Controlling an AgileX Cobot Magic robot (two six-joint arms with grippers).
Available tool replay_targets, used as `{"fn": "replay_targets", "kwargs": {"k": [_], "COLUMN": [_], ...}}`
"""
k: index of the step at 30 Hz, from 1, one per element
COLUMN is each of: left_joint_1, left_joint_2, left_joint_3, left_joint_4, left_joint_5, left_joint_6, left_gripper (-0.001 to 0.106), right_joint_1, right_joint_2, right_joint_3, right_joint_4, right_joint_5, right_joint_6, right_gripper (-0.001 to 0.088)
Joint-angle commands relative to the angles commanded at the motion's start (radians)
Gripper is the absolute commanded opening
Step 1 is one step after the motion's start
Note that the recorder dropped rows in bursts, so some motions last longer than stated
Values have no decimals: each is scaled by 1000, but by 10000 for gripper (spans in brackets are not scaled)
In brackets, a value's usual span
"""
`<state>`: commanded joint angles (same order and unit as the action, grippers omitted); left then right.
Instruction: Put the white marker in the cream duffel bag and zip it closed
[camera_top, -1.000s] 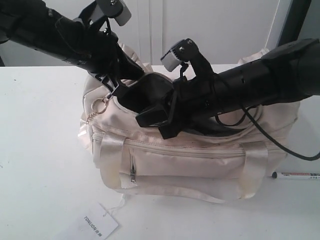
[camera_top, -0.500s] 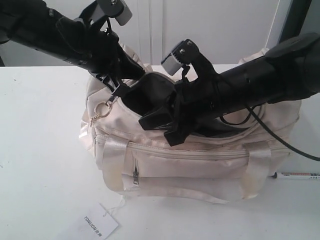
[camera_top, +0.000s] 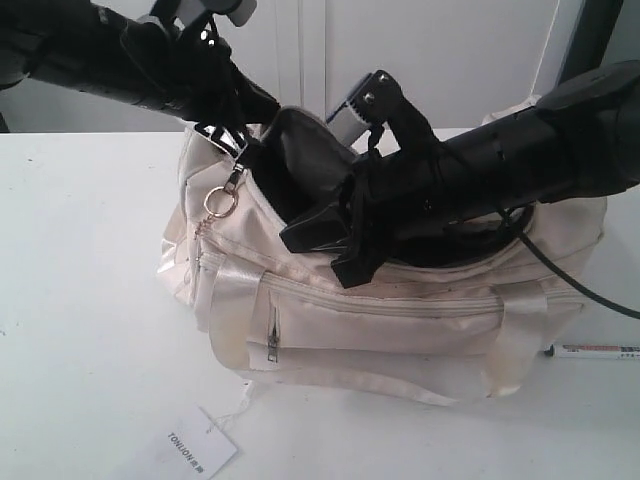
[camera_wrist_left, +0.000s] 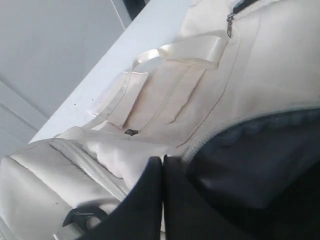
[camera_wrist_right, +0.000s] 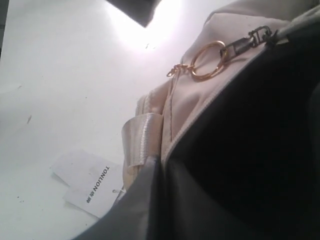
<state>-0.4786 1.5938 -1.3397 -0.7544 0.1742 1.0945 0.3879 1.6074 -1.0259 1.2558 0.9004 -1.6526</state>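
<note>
2 arms angled down toward middle. Left hand (camera_wrist_left: 162, 161) fingers pressed together; right hand (camera_wrist_right: 159, 159) likewise.

White table (camera_top: 80, 300), pale panelled wall (camera_top: 450, 60)

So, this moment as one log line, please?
cream duffel bag: open | left claw: shut on rim | right claw: shut on rim | white marker: on table
</note>
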Motion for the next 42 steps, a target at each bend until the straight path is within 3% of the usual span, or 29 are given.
{"fn": "replay_targets", "kwargs": {"k": [21,31,37,42], "left_joint_1": [0,0,0,0], "left_joint_2": [2,2,5,59], "left_joint_3": [0,0,0,0], "left_joint_4": [0,0,0,2], "left_joint_5": [-155,-168,-245,-377], "left_joint_6": [0,0,0,0], "left_gripper": [0,0,0,0], "right_joint_1": [0,0,0,0], "right_joint_2": [1,1,1,1], "right_joint_3": [0,0,0,0], "right_joint_4": [-4,-12,-14,-14], "right_joint_5": [47,65,65,63], "right_joint_6": [-29,-54,-56,-56], "right_gripper": [0,0,0,0]}}
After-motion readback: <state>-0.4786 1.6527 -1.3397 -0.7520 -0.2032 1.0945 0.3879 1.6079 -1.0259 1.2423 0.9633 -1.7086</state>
